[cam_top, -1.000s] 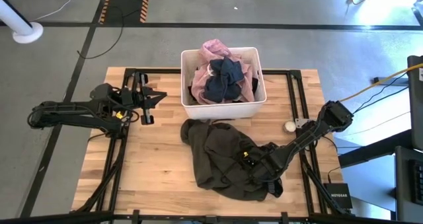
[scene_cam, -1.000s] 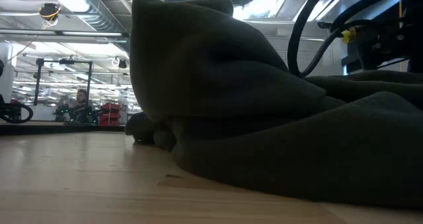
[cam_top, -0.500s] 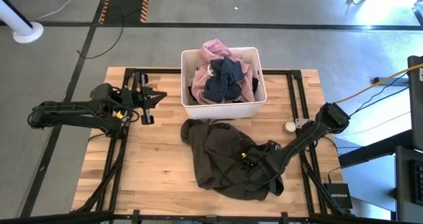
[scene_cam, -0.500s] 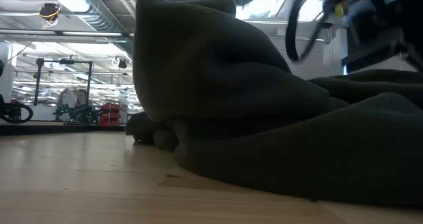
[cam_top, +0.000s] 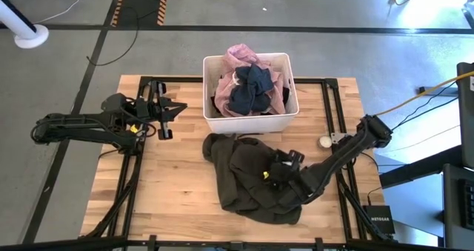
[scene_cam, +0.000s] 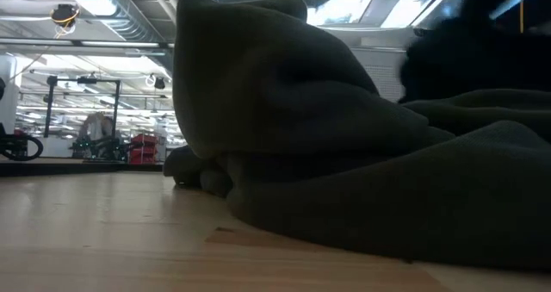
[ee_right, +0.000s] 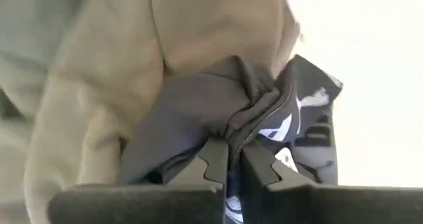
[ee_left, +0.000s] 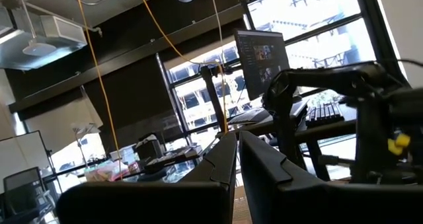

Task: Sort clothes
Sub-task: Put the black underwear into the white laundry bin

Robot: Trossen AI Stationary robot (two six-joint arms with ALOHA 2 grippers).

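Your right gripper (cam_top: pixel 285 164) is rising above the big olive-brown garment (cam_top: pixel 248 173), which is spread on the table (cam_top: pixel 170 177) at about 6 o'clock from the white bin (cam_top: pixel 252 121). In the right wrist view the fingers (ee_right: pixel 213 159) are pressed nearly together and pinching a bunched fold of fabric (ee_right: pixel 244 115), dark grey in that view with a bit of white print on it. Looks like a solid pinch, cloth is puckered right at the tips.

Your left gripper (cam_top: pixel 172 109) is parked out at 9 o'clock from the bin, off the fabric, well apart from everything. In its wrist view the fingers (ee_left: pixel 225 154) sit close together with only a thin gap between them and nothing held.

The rest of the clothes are heaped in the bin: navy piece (cam_top: pixel 250 88) on top, light pink one (cam_top: pixel 241 56) spilling over the far rim, some black (cam_top: pixel 220 88) on the 9 o'clock side.

Low view is basically just a wall of the olive garment (scene_cam: pixel 344 154) lying on the wood.
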